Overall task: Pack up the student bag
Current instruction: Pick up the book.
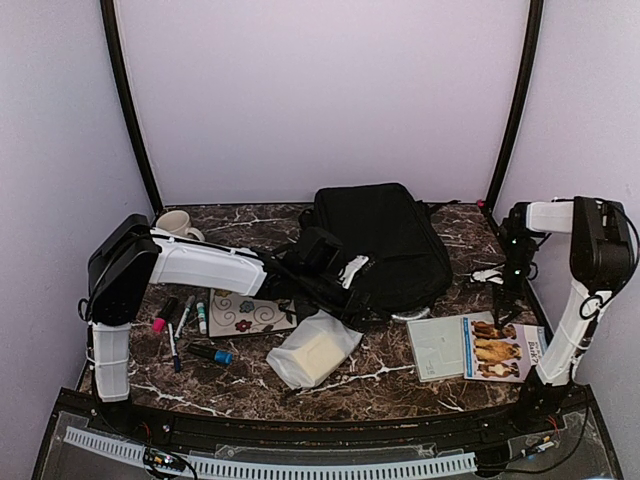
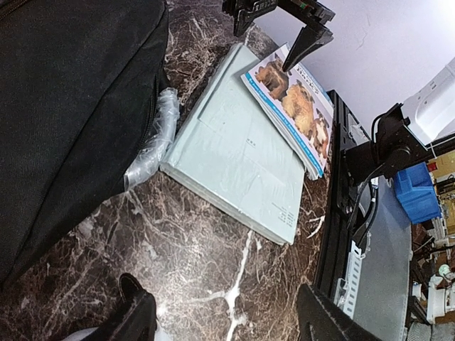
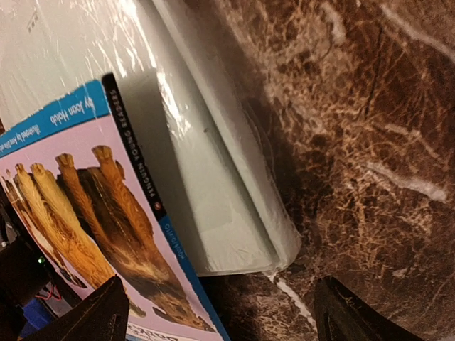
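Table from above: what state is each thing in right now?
student bag: lying flat, zip unclear
mug: upright
picture book: closed, overlapping grey folder
grey folder: closed, flat
left gripper: open, empty
right gripper: open, over picture book

Blk bag; brn marbled table; blue-edged book; pale-grey folder.

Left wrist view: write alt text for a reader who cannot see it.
A pale green book lies on the marble table, an animal picture book overlapping its far edge. The black student bag fills the left side, and the right end effector hangs open above the picture book.
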Robot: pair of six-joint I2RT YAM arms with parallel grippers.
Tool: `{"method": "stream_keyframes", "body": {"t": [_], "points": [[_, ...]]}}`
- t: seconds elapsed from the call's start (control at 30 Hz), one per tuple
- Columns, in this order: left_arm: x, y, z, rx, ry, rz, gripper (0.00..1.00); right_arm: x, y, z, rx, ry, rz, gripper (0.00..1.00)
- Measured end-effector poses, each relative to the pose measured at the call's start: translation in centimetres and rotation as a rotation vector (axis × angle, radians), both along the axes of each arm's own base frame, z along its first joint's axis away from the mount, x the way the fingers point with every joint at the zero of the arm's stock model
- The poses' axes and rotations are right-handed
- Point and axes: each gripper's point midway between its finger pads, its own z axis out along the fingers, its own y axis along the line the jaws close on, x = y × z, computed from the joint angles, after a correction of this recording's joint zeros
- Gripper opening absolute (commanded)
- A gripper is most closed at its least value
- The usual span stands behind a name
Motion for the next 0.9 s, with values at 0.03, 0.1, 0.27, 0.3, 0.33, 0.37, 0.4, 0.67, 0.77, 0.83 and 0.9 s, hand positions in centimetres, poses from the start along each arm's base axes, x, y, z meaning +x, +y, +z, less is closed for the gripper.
{"method": "stream_keyframes", "body": {"t": [0.03,0.1,0.27,0.3,0.33,0.37,0.4,0.67,0.77,0.83,0.9], "points": [[0.0,0.0,-0.1,0.002,0.001,0.000,0.70,-0.2,-0.3,-0.3,-0.005,0.024,-0.002,0.88],[-0.1,0.1,-0.2,0.004,0.002,-0.001,0.70,-0.6,-0.8,-0.7,-0.017,0.057,0.000,0.85],[-0.1,0.1,-0.2,0.006,0.000,-0.001,0.70,-2.0,-1.7,-1.3,-0.048,0.130,0.015,0.72],[-0.1,0.1,-0.2,0.006,-0.001,0.000,0.70,-2.4,-1.8,-1.3,-0.051,0.146,0.015,0.70],[-0.1,0.1,-0.2,0.007,-0.001,0.000,0.70,-2.8,-1.8,-1.3,-0.052,0.167,0.015,0.68],[-0.1,0.1,-0.2,0.007,-0.001,0.001,0.70,-3.4,-1.8,-1.3,-0.051,0.190,0.018,0.67],[-0.1,0.1,-0.3,0.007,-0.002,0.001,0.70,-3.9,-1.8,-1.2,-0.050,0.213,0.018,0.64],[-0.1,0.1,-1.2,0.024,0.009,0.003,0.70,-5.5,-1.8,-1.1,-0.020,0.267,0.019,0.31],[0.0,0.1,-1.6,0.030,0.012,0.004,0.70,-5.2,-1.9,-0.8,-0.016,0.245,0.009,0.16],[0.0,0.1,-1.7,0.032,0.013,0.004,0.70,-5.0,-2.0,-0.2,-0.016,0.218,0.005,0.12],[0.0,0.1,-1.8,0.033,0.014,0.004,0.70,-4.9,-2.0,0.5,-0.018,0.193,0.005,0.08]]}}
